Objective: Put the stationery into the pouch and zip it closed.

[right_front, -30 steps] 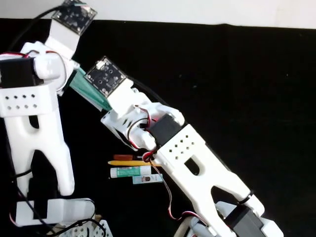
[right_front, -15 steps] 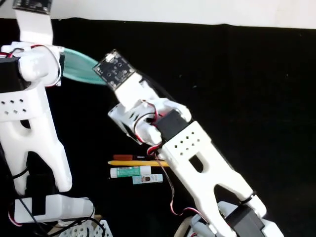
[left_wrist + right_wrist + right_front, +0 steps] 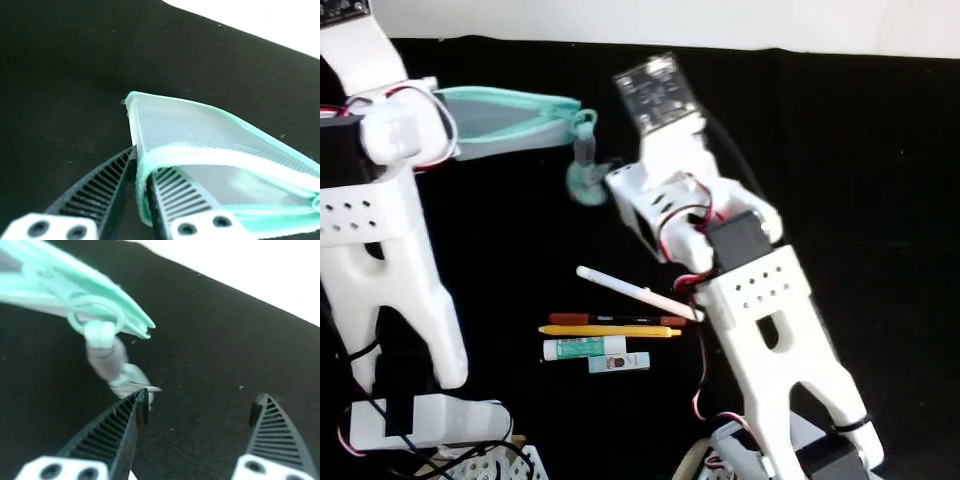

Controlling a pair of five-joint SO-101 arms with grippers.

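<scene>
Right tool (image 3: pixel 200 405) now back, beside pouch (image 3: pixel 55 282)

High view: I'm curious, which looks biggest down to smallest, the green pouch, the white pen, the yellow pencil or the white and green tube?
1. pouch, clearly largest, though it hangs nearer the camera.
2. yellow pencil and white pen: too alike in length to rank.
3. white and green tube: shortest, but thicker.

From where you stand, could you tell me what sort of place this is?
Probably a robotics test bench: a black-covered table, the white left arm and right arm with bare wiring, and stationery plus a mint pouch as practice items.
</scene>
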